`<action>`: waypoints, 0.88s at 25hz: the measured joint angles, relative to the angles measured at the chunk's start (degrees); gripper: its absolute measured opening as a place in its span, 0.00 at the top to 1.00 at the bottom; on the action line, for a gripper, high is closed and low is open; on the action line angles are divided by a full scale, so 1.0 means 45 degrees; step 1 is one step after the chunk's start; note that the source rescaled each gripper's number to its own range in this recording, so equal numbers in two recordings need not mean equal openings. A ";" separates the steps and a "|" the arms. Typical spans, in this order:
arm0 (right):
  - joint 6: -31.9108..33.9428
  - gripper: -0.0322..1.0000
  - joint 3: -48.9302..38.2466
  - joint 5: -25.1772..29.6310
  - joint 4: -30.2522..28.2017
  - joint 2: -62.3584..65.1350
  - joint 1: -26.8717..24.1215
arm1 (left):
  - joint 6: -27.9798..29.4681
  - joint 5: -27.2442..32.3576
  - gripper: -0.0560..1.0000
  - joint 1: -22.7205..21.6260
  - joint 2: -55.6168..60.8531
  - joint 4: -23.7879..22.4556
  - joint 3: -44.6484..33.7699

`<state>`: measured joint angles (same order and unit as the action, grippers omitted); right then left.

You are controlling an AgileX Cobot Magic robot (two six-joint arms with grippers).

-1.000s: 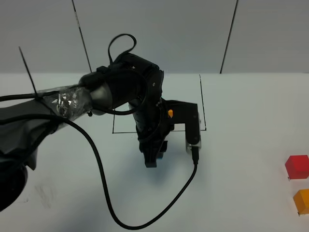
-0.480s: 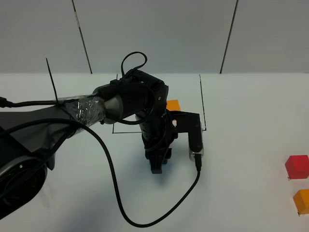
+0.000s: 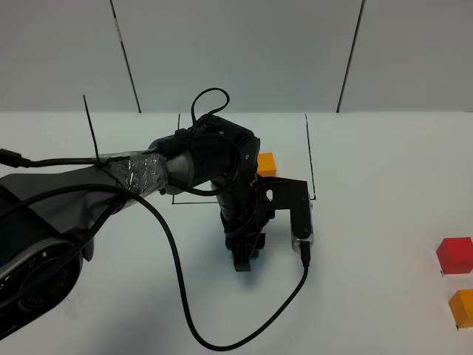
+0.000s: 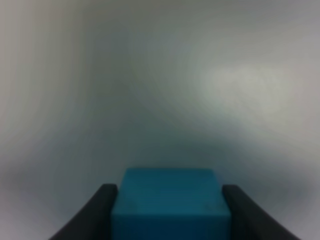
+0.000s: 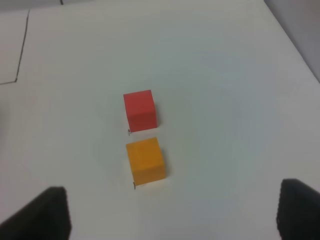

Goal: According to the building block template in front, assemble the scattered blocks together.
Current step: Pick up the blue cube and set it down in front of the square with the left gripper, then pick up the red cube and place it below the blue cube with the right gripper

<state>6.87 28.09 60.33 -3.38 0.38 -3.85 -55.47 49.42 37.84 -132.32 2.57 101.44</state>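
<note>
L claw (image 3: 243, 259): you had it clenched on blue cube (image 4: 170, 200), flat sides.
Handling: prob. light, stiff; hold opp. faces.
R claw (image 5: 172, 200): was spread, empty.

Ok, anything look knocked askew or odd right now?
Nothing stands out. The blue cube sits squarely between the fingers of the left gripper; the red cube and orange cube rest flat, neatly aligned.
</note>
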 joint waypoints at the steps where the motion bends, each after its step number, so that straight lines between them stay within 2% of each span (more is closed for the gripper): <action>1: 0.0000 0.13 0.0000 0.0000 0.0000 0.0000 0.0000 | 0.0001 0.0012 0.95 0.0000 0.0000 0.0000 0.0000; 11: 0.0000 0.13 0.0000 0.0000 0.0000 0.0000 0.0000 | -0.0028 0.0080 0.93 0.0000 0.0000 0.0198 0.0000; 13: 0.0000 0.13 0.0000 0.0000 0.0000 0.0000 0.0000 | 0.0000 0.0115 0.81 0.0000 -0.0011 0.0260 0.0000; 16: 0.0000 0.13 0.0000 0.0000 0.0000 0.0000 0.0000 | 0.0298 0.0218 0.43 0.0000 0.0006 0.0275 0.0080; 19: 0.0000 0.13 0.0000 0.0000 0.0000 0.0000 0.0000 | 0.0472 0.0569 0.12 0.0000 0.0153 0.0289 0.0582; 22: 0.0000 0.13 0.0000 0.0000 0.0000 0.0000 0.0000 | 0.0745 0.1239 0.00 0.0000 0.0567 0.0270 0.1288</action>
<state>6.87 28.09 60.33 -3.38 0.38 -3.85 -52.12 55.00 37.84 -129.77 3.78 107.23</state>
